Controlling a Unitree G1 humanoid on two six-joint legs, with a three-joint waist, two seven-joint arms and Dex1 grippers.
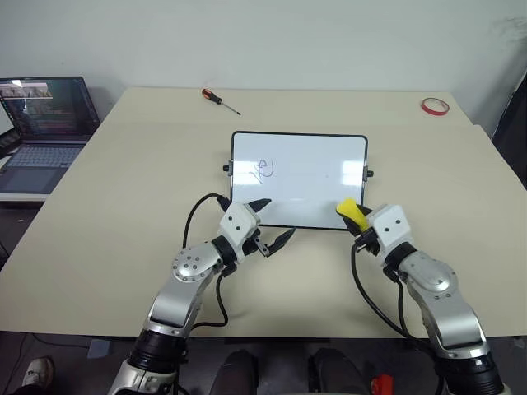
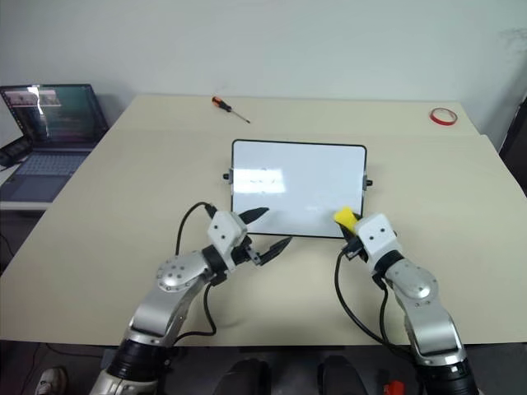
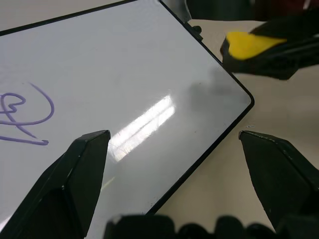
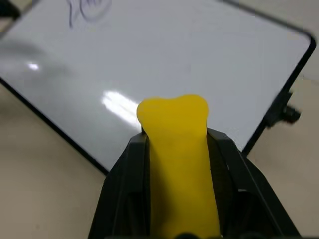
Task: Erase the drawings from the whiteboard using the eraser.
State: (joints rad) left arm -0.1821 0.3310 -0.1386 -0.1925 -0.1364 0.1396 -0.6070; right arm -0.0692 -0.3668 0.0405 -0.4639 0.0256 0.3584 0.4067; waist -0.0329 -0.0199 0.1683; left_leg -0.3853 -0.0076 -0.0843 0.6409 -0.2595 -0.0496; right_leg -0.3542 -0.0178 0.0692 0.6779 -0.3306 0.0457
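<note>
1. Gripping the eraser (image 1: 349, 210), your right hand (image 1: 359, 222) hovers at the board's (image 1: 329, 164) near right corner.
2. Your left hand (image 1: 272, 222) waits released at the near edge.
3. Next, I'd say: sweep across to the scribble (image 1: 263, 169) at the board's left.

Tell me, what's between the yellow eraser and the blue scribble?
Just bare white whiteboard. In the left eye view, nothing lies between the eraser in the right claw and the drawing.

Eraser (image 4: 179, 164) underside hidden between fingers
</note>
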